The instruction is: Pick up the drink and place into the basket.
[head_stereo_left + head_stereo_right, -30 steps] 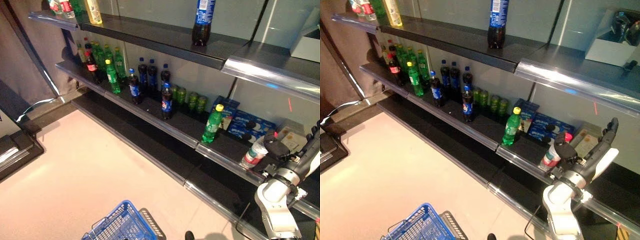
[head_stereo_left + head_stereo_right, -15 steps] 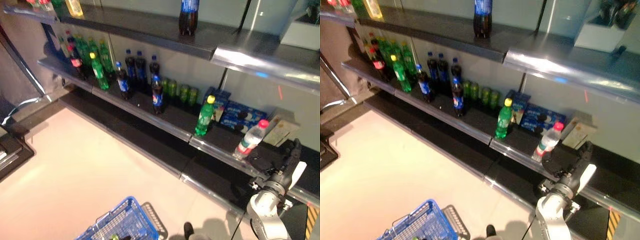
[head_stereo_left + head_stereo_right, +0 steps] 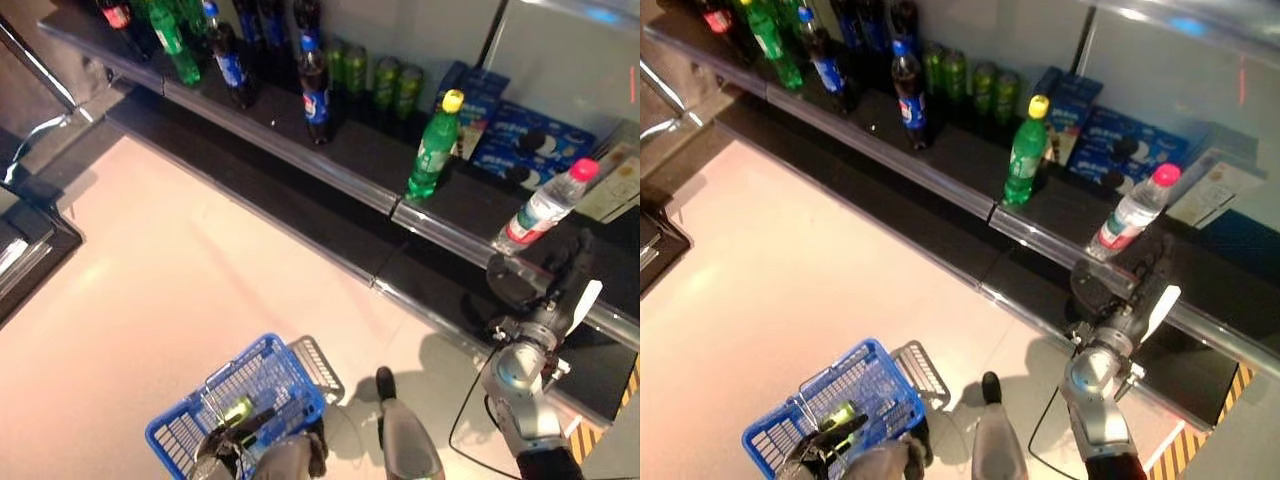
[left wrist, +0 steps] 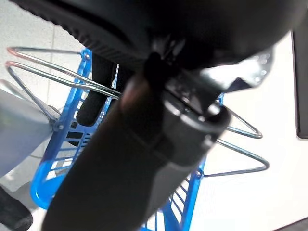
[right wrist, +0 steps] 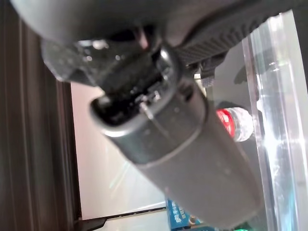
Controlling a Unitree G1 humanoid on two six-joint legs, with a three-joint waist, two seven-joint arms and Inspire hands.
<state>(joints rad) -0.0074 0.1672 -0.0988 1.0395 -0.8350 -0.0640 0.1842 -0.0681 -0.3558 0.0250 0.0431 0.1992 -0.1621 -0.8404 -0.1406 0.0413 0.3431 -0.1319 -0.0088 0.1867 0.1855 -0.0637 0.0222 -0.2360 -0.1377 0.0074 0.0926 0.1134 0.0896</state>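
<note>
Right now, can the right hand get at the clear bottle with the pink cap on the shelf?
Probably yes: the right hand sits just below the clear bottle at the shelf edge, and nothing stands between them.

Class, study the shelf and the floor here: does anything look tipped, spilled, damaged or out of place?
Nothing stands out. The clear bottle with the pink cap and the green bottle stand upright on the shelf, and the blue basket hangs from the left hand.

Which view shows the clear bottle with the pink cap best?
The right eye view: the clear bottle with the pink cap stands whole on the shelf, just beyond the right robot hand. The left eye view shows it similarly. The right wrist view catches only part of it; the left wrist view shows none.
</note>
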